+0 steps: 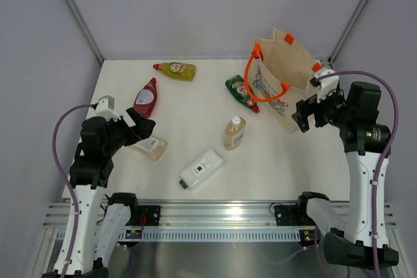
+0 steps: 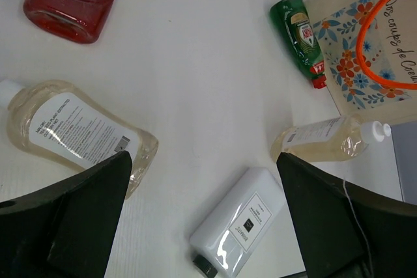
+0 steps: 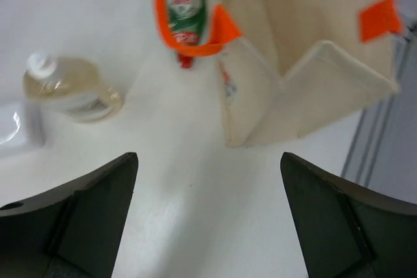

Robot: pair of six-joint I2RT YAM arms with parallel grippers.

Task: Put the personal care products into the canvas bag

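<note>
The beige canvas bag [image 1: 287, 73] stands open at the back right, its orange handle [image 1: 260, 89] drooping over the green bottle [image 1: 240, 92], which lies beside its printed side. The yellow bottle [image 1: 176, 69] and the red bottle [image 1: 146, 97] lie at the back left. One amber bottle [image 1: 234, 132] stands mid-table, the other [image 1: 150, 146] lies by my left gripper [image 1: 142, 128]. The flat white bottle [image 1: 201, 168] lies near the front. My left gripper [image 2: 203, 156] is open and empty above the table. My right gripper [image 1: 301, 116] is open and empty just in front of the bag [image 3: 306, 50].
Grey walls enclose the table on the left, back and right. A metal rail [image 1: 215, 216] with the arm bases runs along the near edge. The bag's corner [image 3: 251, 138] lies just ahead of my right fingers [image 3: 98, 200].
</note>
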